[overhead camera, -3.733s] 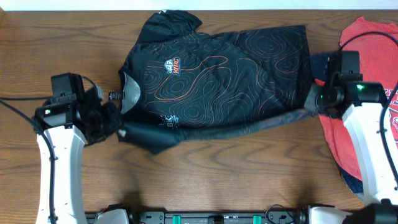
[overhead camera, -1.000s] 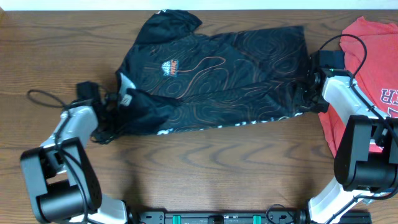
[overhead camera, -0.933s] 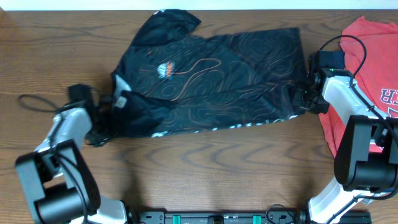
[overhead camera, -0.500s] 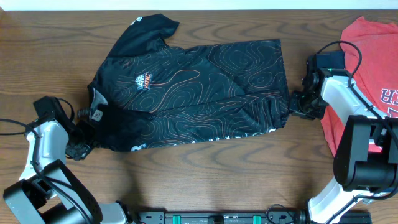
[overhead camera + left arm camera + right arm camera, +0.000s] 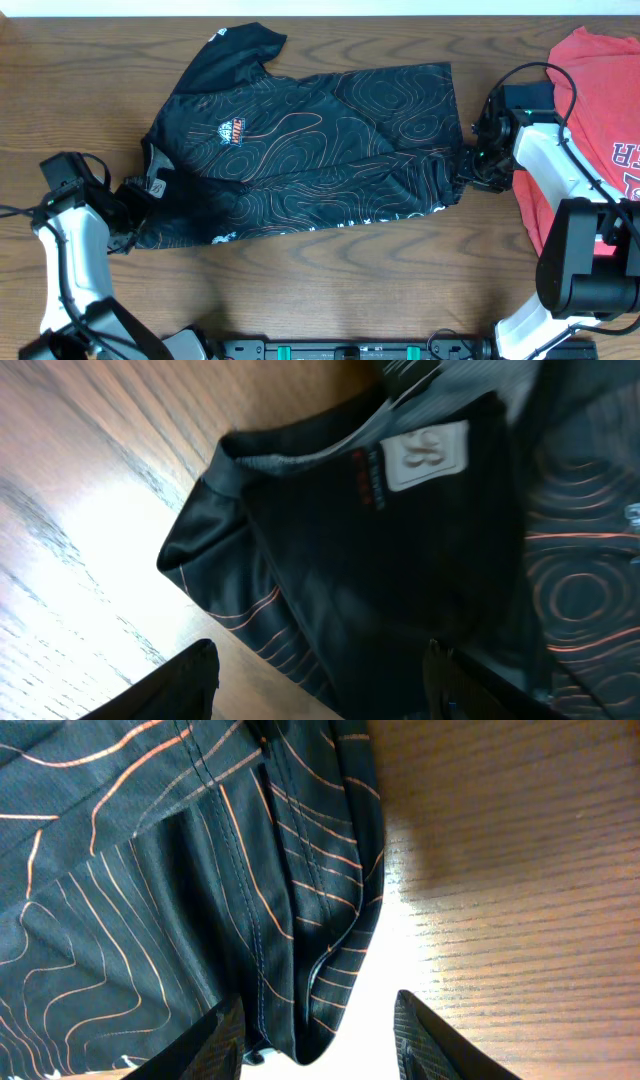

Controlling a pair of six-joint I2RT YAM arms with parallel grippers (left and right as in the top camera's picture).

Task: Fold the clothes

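The clothes [image 5: 310,140], a black shirt with orange contour lines, lie spread across the middle of the table, folded lengthwise with the sleeve at the far left. My left gripper [image 5: 127,203] stands open at the collar end. In the left wrist view its fingers [image 5: 185,682] straddle the collar fabric [image 5: 330,550] near the white label [image 5: 425,455] without pinching it. My right gripper [image 5: 470,167] is open at the shirt's right edge. The hem [image 5: 300,960] lies loose between the spread right gripper [image 5: 320,1002].
A red shirt [image 5: 590,100] lies at the right edge of the table, under the right arm [image 5: 550,160]. Bare wood [image 5: 330,280] runs along the front of the table, and the arm bases stand at the front corners.
The shirt was dragged to the left and laid down flatter. Both grippers have opened and let go of it. The left arm has drawn back slightly to the left.
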